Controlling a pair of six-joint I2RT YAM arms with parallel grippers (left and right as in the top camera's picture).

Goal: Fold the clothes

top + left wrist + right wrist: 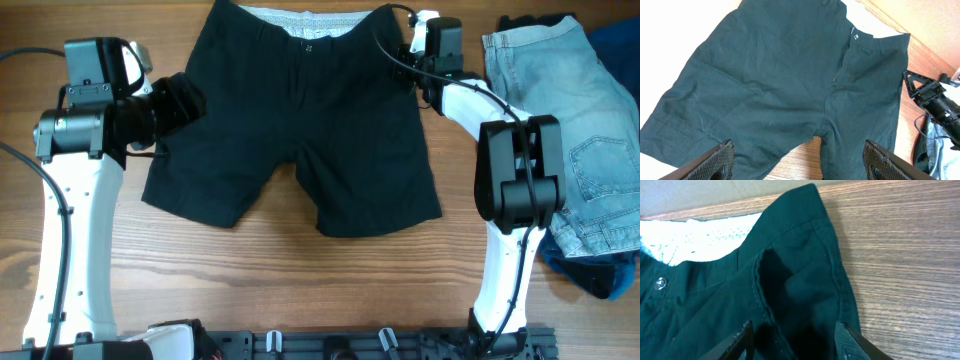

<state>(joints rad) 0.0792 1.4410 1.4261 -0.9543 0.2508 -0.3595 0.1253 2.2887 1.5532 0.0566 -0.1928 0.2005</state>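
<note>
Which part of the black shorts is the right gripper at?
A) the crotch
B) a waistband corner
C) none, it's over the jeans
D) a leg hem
B: the right wrist view shows the right gripper closing on the black shorts just below their top corner, next to the white inner waistband.

A wooden table (pixel 300 290) stands here, its light brown grain running side to side. Along its near edge sits a black rail (pixel 420 348) with small clips. Beyond the far edge is a plain pale surface (pixel 695 195).
</note>
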